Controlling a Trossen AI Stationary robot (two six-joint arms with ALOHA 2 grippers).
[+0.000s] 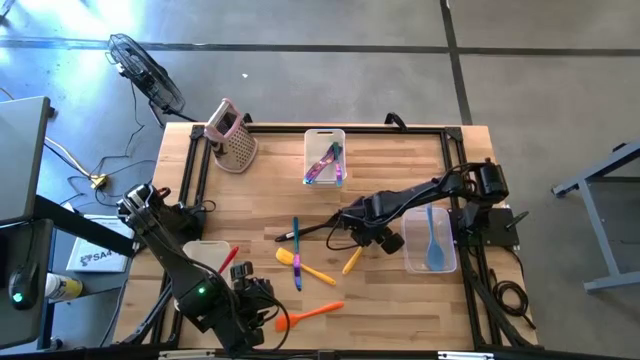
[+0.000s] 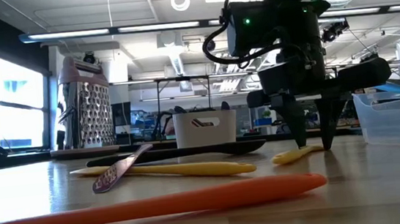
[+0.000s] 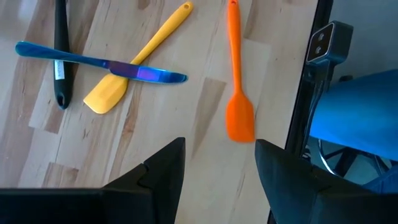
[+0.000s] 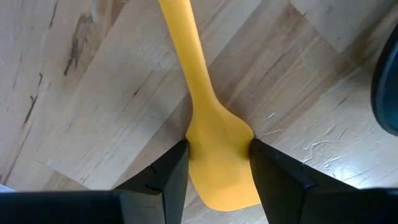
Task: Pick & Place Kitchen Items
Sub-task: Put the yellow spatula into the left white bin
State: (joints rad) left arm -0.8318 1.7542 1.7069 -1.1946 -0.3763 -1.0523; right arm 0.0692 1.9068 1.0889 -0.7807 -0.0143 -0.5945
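A small yellow spatula (image 1: pixel 352 260) lies flat on the wooden table, right of centre. My right gripper (image 4: pixel 217 165) points down over it, open. Its fingers stand on either side of the blade (image 4: pixel 219 149), and their tips are close to the table (image 2: pixel 313 141). My left gripper (image 3: pixel 217 168) hovers open near the table's front edge with nothing between its fingers. Just beyond it lies an orange spatula (image 3: pixel 238 112). A longer yellow spatula (image 3: pixel 124 81), a blue utensil (image 3: pixel 99 62) and a black one (image 3: pixel 60 56) lie crossed at mid-table. My right gripper has one finger (image 4: pixel 168 174) at each long edge of the yellow spatula's blade (image 4: pixel 198 146), coming from above and lying across it. I cannot tell whether the fingers touch it. The spatula lies flat on the table.
A clear bin (image 1: pixel 430 240) holding a blue spoon stands right of my right gripper. A white bin (image 1: pixel 325 155) with purple and blue utensils is at the far middle, and a pink grater (image 1: pixel 232 135) at the far left. Another bin (image 1: pixel 205 255) with a red utensil sits left.
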